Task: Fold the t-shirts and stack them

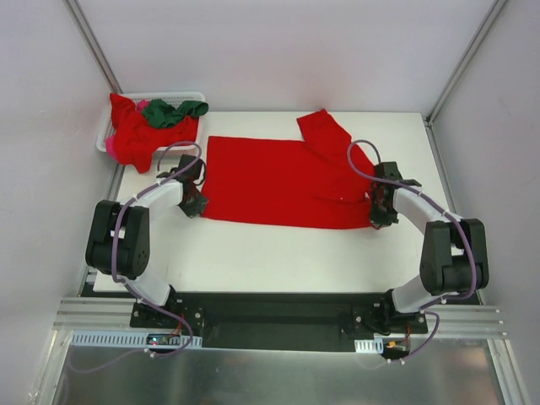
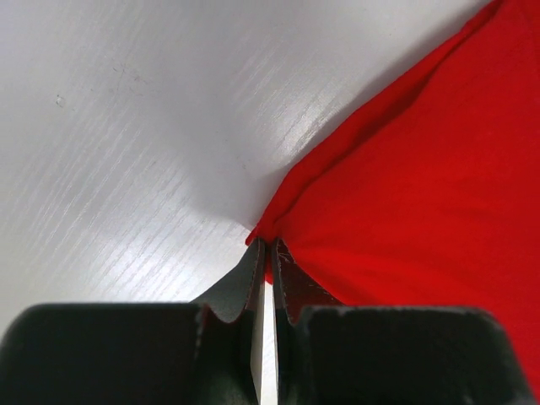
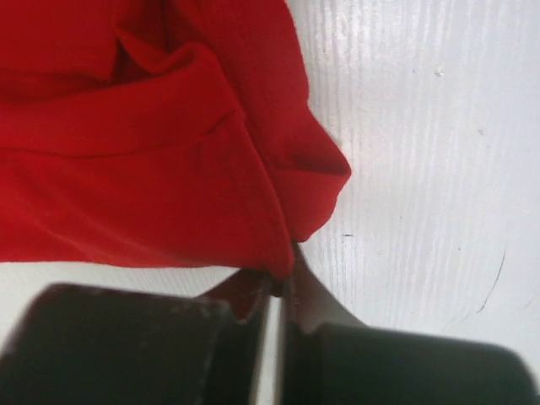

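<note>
A large red t-shirt [image 1: 278, 181] lies spread flat across the middle of the white table [image 1: 278, 257], one sleeve pointing toward the back right. My left gripper [image 1: 196, 205] is shut on the shirt's near left corner [image 2: 268, 226]. My right gripper [image 1: 377, 215] is shut on the near right corner [image 3: 287, 253], pinching a fold of the red cloth. A second red t-shirt [image 1: 135, 135] and a dark green one [image 1: 173, 110] lie bunched in the basket at the back left.
The white lattice basket [image 1: 105, 135] stands at the table's back left corner, partly over its edge. Bare white tabletop runs between the shirt's near hem and the arm bases. Grey walls and slanted frame rails close in the sides.
</note>
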Controlling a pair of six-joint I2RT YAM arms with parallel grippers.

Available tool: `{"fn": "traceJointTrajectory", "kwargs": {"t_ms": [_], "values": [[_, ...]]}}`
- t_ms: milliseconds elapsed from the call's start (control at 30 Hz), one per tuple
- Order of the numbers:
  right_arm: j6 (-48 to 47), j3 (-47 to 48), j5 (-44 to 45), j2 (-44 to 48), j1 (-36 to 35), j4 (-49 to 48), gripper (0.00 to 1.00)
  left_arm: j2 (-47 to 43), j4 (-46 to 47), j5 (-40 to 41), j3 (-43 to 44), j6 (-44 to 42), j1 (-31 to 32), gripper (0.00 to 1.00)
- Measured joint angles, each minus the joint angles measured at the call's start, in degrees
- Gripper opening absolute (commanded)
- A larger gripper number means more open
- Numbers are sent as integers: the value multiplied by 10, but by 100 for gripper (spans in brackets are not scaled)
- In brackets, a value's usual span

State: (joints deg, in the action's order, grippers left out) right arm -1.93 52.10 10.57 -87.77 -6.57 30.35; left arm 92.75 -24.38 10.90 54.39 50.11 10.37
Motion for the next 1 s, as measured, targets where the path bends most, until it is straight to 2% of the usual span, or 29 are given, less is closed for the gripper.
{"fn": "traceJointTrajectory", "kwargs": {"t_ms": [233,300,333,400,433,467,500,600,667,700,733,833,933,1000], "values": [[-77,17,28,0,34,18,1,-2,-1,2,-1,2,0,0],[-108,30,16,0,40,21,19,-2,-1,2,-1,1,0,0],[-123,37,7,0,42,21,35,-2,-1,2,-1,0,0,0],[-147,46,-2,1,43,19,42,-2,-2,2,-1,-2,0,0],[-158,46,-2,3,43,17,51,-2,-2,2,-1,-3,0,0],[-165,46,-3,5,43,19,52,-2,-3,2,-1,-4,0,0],[-169,44,-6,9,44,19,59,-2,-4,2,-1,-6,0,0],[-163,35,-41,34,48,20,64,-2,-4,2,-1,-10,0,0],[-145,26,-78,68,52,22,64,-2,-4,1,-1,-13,0,0],[-135,23,-98,89,54,25,71,-2,-4,1,-1,-13,0,0],[-124,19,-118,110,57,30,74,-2,-4,1,-1,-13,0,0],[-67,15,-136,166,68,56,77,-2,-4,1,-1,-13,0,0],[41,3,-134,194,103,87,75,-2,-4,2,-1,-14,0,0],[132,-46,-146,205,132,71,72,-3,-4,2,-1,-15,0,0]]}}
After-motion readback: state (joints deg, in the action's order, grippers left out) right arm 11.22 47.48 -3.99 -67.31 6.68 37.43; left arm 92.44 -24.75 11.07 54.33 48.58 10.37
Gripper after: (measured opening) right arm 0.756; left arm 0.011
